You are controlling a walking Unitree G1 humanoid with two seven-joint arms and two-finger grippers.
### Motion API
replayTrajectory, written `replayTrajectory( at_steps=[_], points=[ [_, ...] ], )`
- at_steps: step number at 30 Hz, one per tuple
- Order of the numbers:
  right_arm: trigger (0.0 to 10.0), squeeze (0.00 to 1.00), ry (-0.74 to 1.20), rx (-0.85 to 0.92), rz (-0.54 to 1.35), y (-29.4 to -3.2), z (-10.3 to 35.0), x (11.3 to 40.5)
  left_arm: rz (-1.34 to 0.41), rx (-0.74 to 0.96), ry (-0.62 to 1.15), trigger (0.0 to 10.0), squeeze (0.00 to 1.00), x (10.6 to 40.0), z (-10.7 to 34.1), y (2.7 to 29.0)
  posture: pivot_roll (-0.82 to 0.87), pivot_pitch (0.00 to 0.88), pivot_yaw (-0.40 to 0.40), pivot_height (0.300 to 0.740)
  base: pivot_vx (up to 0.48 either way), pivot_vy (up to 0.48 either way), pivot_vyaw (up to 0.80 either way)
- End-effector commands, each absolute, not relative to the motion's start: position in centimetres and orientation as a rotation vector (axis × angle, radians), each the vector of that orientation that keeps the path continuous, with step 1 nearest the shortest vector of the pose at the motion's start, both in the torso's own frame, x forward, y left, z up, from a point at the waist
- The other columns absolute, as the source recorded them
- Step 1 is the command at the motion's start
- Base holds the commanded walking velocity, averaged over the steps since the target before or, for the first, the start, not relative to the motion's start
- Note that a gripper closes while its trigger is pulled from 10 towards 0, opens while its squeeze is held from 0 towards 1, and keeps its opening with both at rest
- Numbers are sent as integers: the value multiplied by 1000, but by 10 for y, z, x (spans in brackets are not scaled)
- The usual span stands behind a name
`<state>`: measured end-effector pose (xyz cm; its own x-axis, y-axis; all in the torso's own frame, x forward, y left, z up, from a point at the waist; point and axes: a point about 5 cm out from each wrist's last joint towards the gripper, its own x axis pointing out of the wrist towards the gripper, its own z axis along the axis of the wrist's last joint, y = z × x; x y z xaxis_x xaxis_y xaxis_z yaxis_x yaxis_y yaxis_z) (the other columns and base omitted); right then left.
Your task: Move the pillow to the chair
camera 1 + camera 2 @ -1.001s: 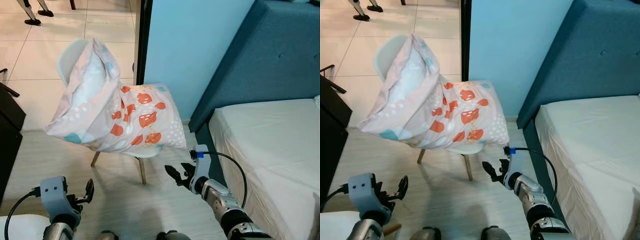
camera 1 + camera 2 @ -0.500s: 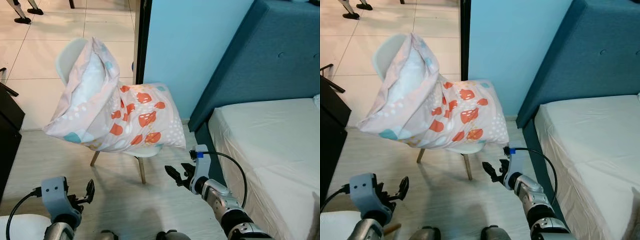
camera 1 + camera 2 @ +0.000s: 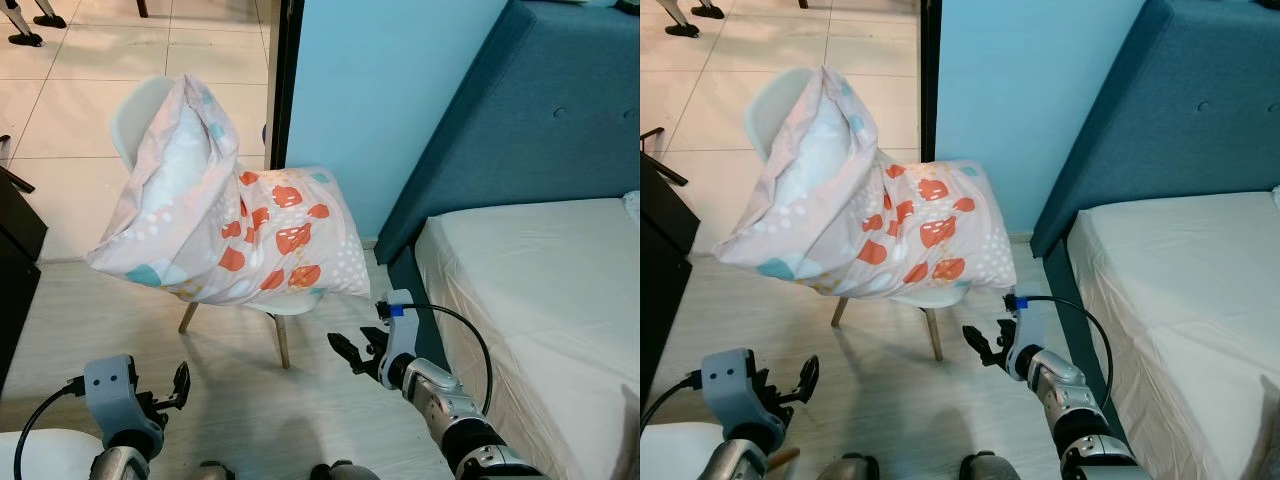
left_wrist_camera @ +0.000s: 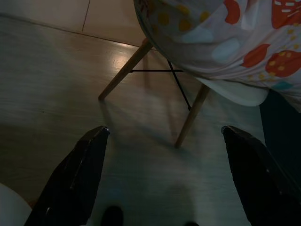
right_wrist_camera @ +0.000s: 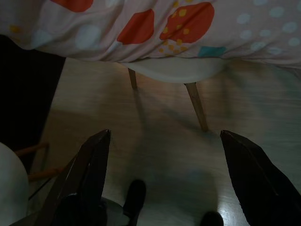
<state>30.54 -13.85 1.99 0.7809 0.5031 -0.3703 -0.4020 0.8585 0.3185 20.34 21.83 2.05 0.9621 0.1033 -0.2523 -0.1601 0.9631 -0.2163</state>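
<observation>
A pale pink pillow (image 3: 225, 225) with orange prints and pastel dots lies on a white chair (image 3: 135, 115) with wooden legs (image 3: 283, 345). One end leans up against the chair's backrest, the other drapes over the seat's front edge. My left gripper (image 3: 180, 384) hangs low over the floor, left of the chair legs, open and holding nothing. My right gripper (image 3: 348, 352) is low in front of the chair, below the pillow's overhanging edge, open and holding nothing. Both wrist views look down and forward at the floor and chair legs, with the pillow (image 5: 155, 28) and seat (image 4: 235, 92) edge at the top.
A bed with a white mattress (image 3: 540, 300) and teal headboard (image 3: 520, 120) stands at the right. A light blue wall (image 3: 380, 90) rises behind the chair. A black piece of furniture (image 3: 15, 260) is at the left edge. Wood floor (image 3: 250, 400) spreads in front of the chair.
The view has shifted very slightly. The pillow stays on the chair and both grippers stay low and open.
</observation>
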Motion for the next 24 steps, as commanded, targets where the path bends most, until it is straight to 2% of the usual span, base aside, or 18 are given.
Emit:
replayTrajectory(
  at_steps=[1,24],
  points=[
    [10000,0,494,219,482,-144,13,299,143,-257,275,10000,0,196,12,216,-34,191,-138,740,0,0,0],
    [10000,0,481,182,492,-143,15,300,152,-246,272,10000,0,195,14,218,-24,206,-137,740,0,0,0]
  ],
)
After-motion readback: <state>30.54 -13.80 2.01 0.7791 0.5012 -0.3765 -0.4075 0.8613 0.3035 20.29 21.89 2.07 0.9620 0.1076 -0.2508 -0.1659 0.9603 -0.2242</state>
